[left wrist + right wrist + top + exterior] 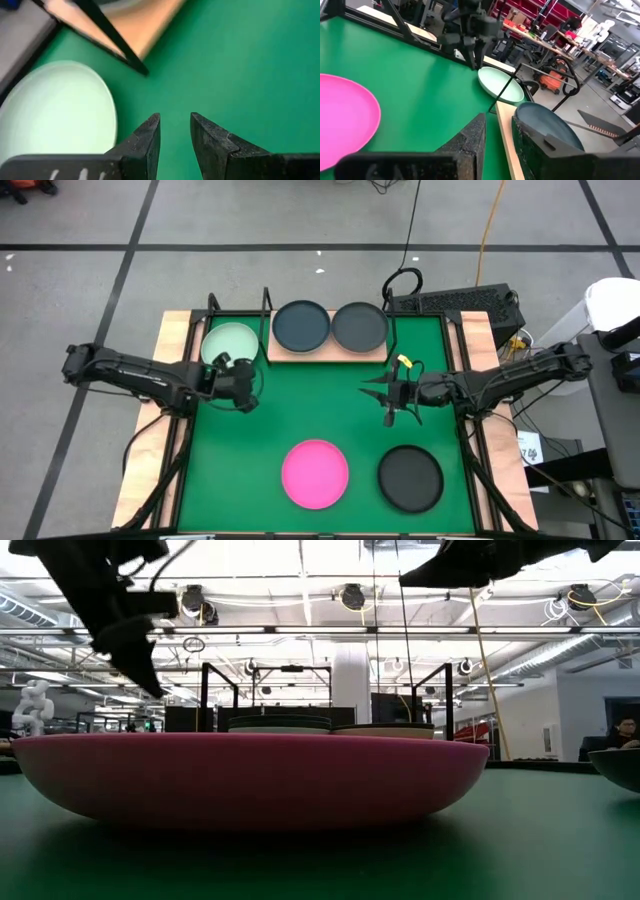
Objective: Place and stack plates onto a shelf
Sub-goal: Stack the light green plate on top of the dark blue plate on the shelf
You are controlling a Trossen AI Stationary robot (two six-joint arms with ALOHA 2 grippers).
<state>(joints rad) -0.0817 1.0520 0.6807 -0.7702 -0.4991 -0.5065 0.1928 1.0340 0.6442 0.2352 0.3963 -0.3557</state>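
A smooth green mat (330, 415) covered the table under bright workshop lights. On the far wooden shelf (325, 356), between black wire uprights, sat two round dark plates (301, 325); a mint plate (231, 344) lay left of it, with a glossy magenta plate (315, 473) and a black plate (410, 478) near. The left gripper (243, 388) hovered just by the mint plate, the right gripper (388, 395) over bare mat; both had fingers slightly parted, grasping nothing.

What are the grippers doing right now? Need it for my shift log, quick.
Left gripper: open, holding nothing.
Right gripper: open, holding nothing.
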